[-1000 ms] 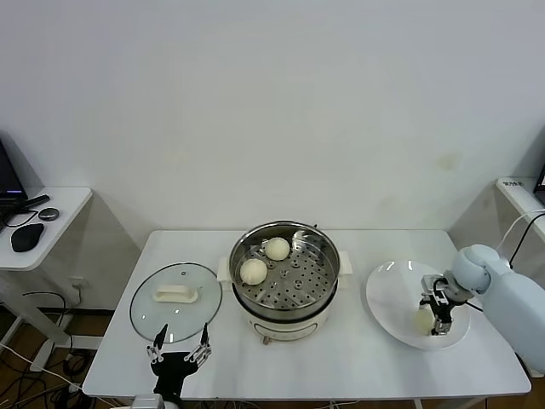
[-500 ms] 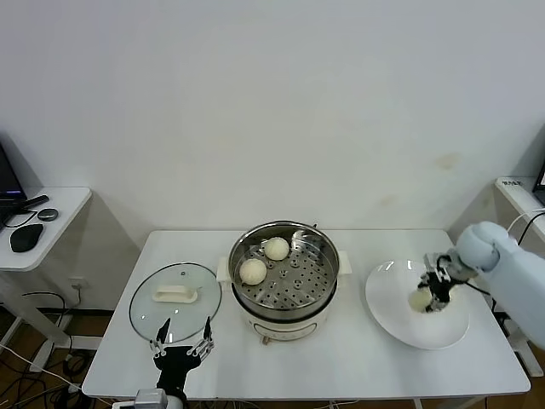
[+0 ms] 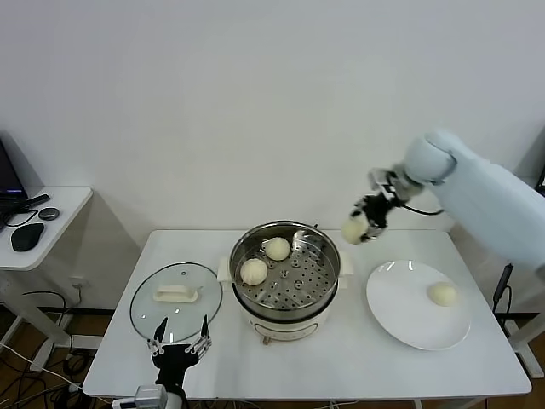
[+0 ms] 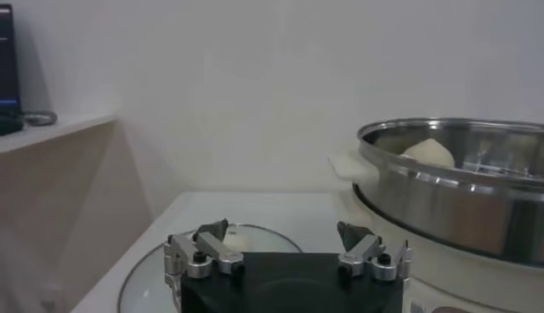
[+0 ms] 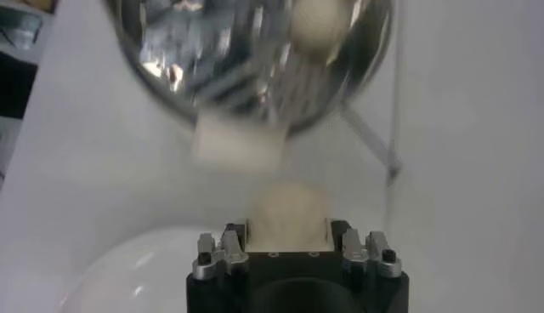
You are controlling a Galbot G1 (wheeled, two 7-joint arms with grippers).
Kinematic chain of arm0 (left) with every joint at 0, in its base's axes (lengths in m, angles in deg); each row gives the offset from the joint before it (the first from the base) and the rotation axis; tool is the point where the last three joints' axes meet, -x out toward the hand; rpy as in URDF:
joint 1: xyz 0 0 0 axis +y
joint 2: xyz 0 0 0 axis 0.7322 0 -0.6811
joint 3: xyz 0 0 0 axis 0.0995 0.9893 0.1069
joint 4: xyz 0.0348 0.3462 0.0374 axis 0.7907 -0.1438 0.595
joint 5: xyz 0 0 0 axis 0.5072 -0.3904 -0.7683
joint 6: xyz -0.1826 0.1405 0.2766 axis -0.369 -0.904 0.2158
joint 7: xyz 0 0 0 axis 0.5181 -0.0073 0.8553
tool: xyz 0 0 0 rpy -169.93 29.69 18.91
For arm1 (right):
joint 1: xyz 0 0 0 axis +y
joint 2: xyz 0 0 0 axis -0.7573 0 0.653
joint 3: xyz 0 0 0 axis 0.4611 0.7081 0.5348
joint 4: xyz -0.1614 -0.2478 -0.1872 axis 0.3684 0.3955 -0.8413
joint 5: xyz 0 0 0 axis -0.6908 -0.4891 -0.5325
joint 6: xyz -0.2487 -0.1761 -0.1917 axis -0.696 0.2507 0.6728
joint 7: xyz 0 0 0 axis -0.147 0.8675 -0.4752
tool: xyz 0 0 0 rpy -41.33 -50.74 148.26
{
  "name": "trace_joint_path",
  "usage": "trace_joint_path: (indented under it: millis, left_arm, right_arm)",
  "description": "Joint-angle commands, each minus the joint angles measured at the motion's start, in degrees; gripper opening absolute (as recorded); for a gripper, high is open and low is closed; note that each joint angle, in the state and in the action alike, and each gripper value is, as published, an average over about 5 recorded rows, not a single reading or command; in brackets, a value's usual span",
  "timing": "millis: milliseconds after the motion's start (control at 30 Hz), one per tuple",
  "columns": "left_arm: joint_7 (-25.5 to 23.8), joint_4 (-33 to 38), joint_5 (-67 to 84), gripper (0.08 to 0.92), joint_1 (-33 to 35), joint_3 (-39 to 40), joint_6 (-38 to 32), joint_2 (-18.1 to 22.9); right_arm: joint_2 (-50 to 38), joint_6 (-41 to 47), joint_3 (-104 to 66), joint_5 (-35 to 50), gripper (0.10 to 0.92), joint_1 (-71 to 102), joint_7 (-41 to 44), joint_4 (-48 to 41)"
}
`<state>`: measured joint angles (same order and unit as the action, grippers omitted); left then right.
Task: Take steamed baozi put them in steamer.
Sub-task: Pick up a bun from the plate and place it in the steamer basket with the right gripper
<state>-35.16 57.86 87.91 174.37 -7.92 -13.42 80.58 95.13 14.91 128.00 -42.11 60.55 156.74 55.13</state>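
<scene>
Baozi [image 3: 353, 228] in raised right gripper [image 3: 366, 218]

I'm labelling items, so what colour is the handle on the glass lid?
White, on the clear glass lid; its handle shows best in the head view.

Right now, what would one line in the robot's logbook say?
right gripper: holding baozi in the air beside steamer | steamer: two baozi inside | plate: one baozi | left gripper: open, idle by glass lid

Overhead head view; wrists (low) close-in
</scene>
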Motion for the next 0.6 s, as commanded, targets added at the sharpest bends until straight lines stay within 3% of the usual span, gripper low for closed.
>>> trace_joint_path:
  millis: [33, 267, 600]
  left_arm:
    - [0.61, 0.54, 0.13, 0.823, 0.05, -0.18, 0.32, 0.2]
    - [0.89, 1.27, 0.68, 0.823, -0.01, -0.67, 0.31, 0.25]
    - [1.07, 2.08, 1.3, 0.823, -0.25, -0.79, 0.34, 0.85]
  right_arm:
    - [9.61, -10.57, 10.93, 8.63, 0.637, -11.19, 1.4, 3.22]
    - [9.68, -13.45, 14.28, 6.59, 0.636, -9.8, 0.27, 7.08]
    - [9.1, -28.84, 21.03, -6.45, 0.633, -6.52, -5.6, 13.06]
